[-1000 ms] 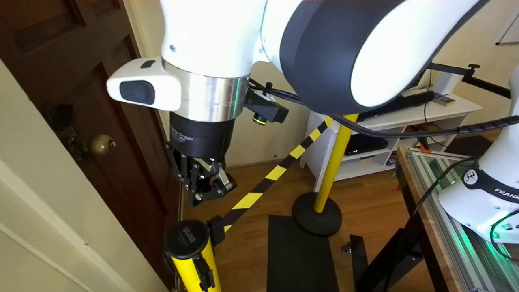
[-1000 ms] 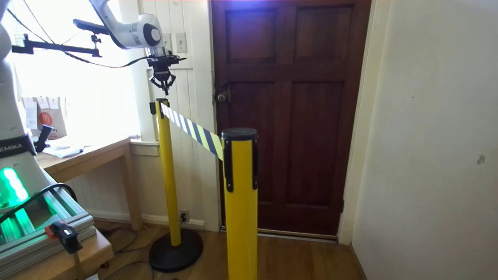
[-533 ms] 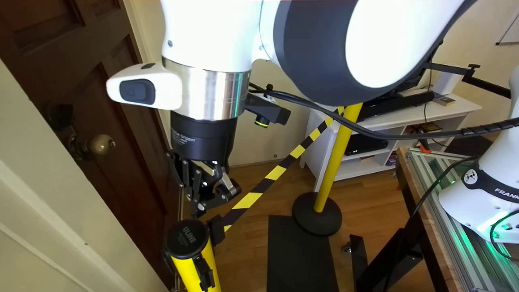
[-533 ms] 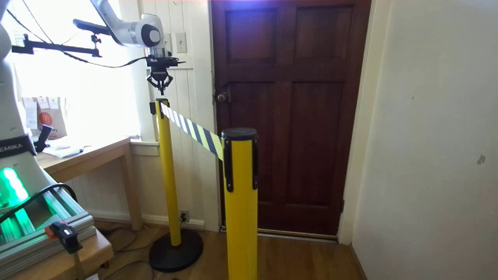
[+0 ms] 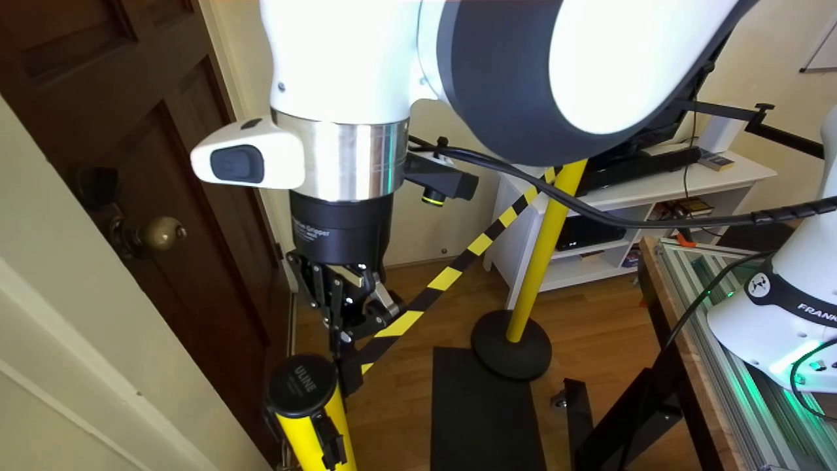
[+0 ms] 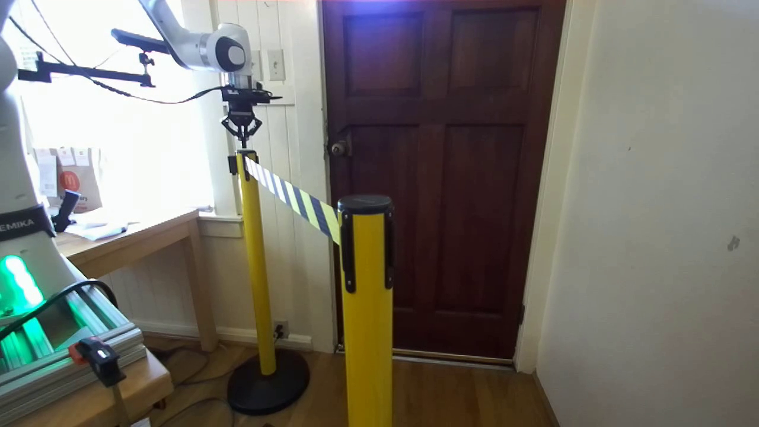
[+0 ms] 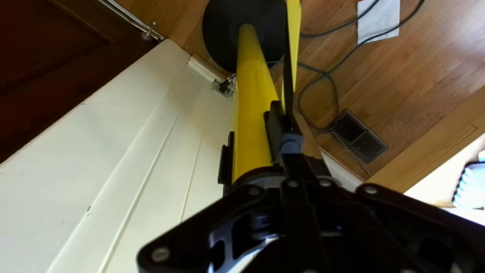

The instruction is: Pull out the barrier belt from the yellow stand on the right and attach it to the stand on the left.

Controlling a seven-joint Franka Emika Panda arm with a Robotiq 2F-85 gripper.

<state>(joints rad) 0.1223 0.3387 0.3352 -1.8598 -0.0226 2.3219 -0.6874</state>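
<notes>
A yellow-black striped belt [image 5: 444, 278] stretches between two yellow stands and shows in both exterior views [image 6: 296, 198]. Its black end clip [image 5: 351, 378] sits on the side of the stand [image 5: 314, 432] by the wall, which has a black cap. The wrist view also shows that stand [image 7: 254, 110], the clip [image 7: 291, 143] and the belt edge-on [image 7: 293, 38]. The other stand [image 5: 543, 261] appears nearer the camera in an exterior view [image 6: 367, 320]. My gripper [image 5: 343, 347] is shut, fingers together, pointing down at the clip's top [image 6: 244, 142]. Whether its tips touch the clip, I cannot tell.
A brown door [image 6: 439, 178] with a knob [image 5: 163, 233] is close beside the gripper. A wooden table [image 6: 136, 237] stands by the window. A white shelf [image 5: 628, 209] stands behind the farther stand. Cables [image 7: 333, 72] lie on the floor.
The gripper has come down and shifted from above the stand's cap to above the belt's clip. It stays shut. The stands and belt have not moved.
</notes>
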